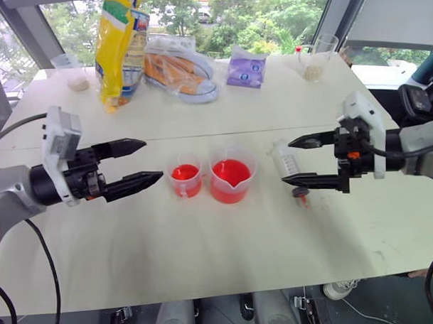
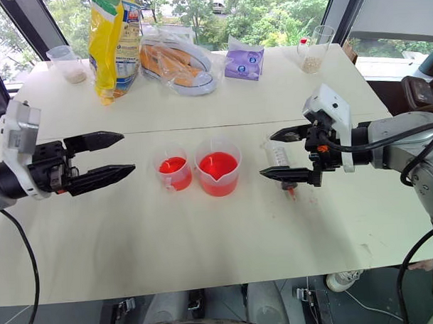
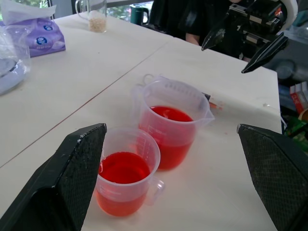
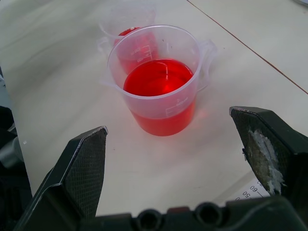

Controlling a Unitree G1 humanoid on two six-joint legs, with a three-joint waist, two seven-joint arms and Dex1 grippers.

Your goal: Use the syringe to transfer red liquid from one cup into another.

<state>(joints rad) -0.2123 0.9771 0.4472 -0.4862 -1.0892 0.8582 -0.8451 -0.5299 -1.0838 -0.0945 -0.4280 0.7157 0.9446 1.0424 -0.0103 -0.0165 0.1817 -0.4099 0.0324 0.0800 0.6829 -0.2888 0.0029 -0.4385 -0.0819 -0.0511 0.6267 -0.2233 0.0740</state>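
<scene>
Beside the spouted cup [image 1: 231, 180], the syringe [image 1: 286, 159] lies under your wide-open, empty right gripper [image 1: 299, 161]; the left gripper [image 1: 145, 162] gapes empty too, so a careless descent could topple the cup.

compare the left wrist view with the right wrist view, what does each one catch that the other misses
Left wrist view alone: the right gripper hanging open beyond the cups, the purple tissue pack, a tall cup with beige grains, and the syringe tip peeking from behind the larger spouted cup.

Right wrist view alone: a corner of the syringe's printed graduation marks at the bottom edge.

Both: the spouted cup and the smaller cup, each holding red liquid, standing side by side on the white table.
</scene>
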